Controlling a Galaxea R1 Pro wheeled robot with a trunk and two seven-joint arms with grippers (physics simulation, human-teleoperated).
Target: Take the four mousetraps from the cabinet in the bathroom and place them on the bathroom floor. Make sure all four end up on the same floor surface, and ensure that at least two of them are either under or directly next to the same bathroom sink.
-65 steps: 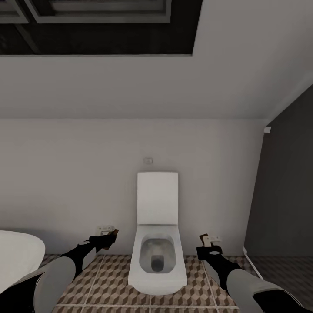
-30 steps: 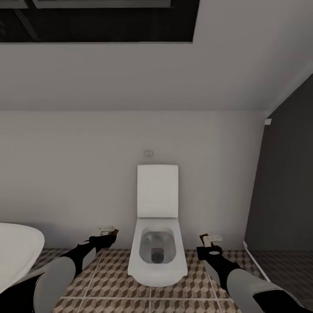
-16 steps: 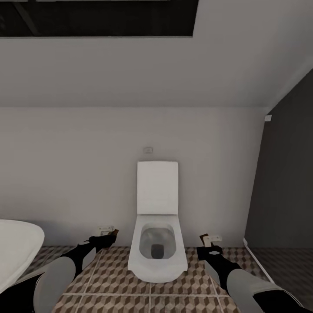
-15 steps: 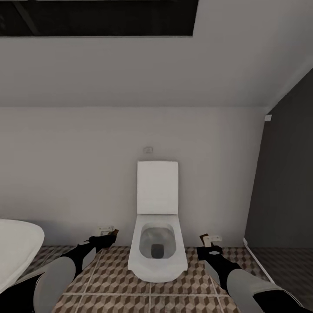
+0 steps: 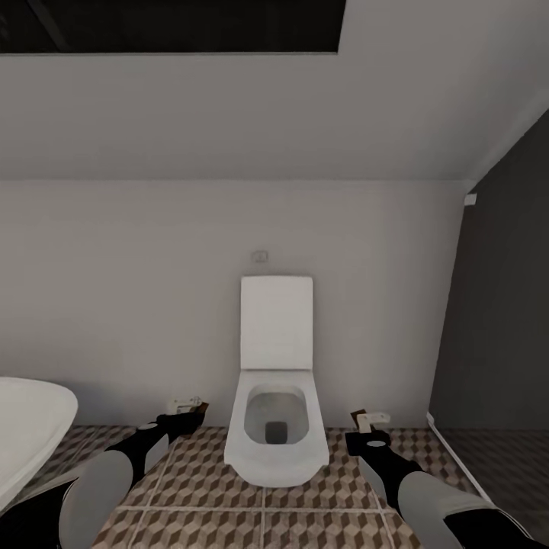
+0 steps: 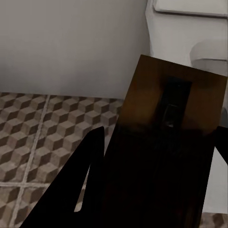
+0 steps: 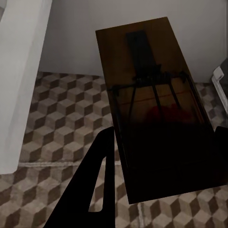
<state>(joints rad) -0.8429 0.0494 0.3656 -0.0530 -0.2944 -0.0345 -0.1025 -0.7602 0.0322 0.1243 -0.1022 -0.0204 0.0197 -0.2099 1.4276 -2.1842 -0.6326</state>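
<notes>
In front of the toilet (image 5: pixel 276 396), the bathroom floor (image 5: pixel 198 488) spreads out with its brown cube tiles. A white tub (image 5: pixel 27 427) curves off to the toilet's left side. The left tool (image 5: pixel 183 418) is closed on one mousetrap (image 5: pixel 187 402), held up in the air left of the toilet. The right tool (image 5: pixel 367 433) grips another mousetrap (image 5: pixel 369 418) right of the toilet. Both traps are being lowered, probably so they can be set down on the floor on either side of the toilet.
</notes>
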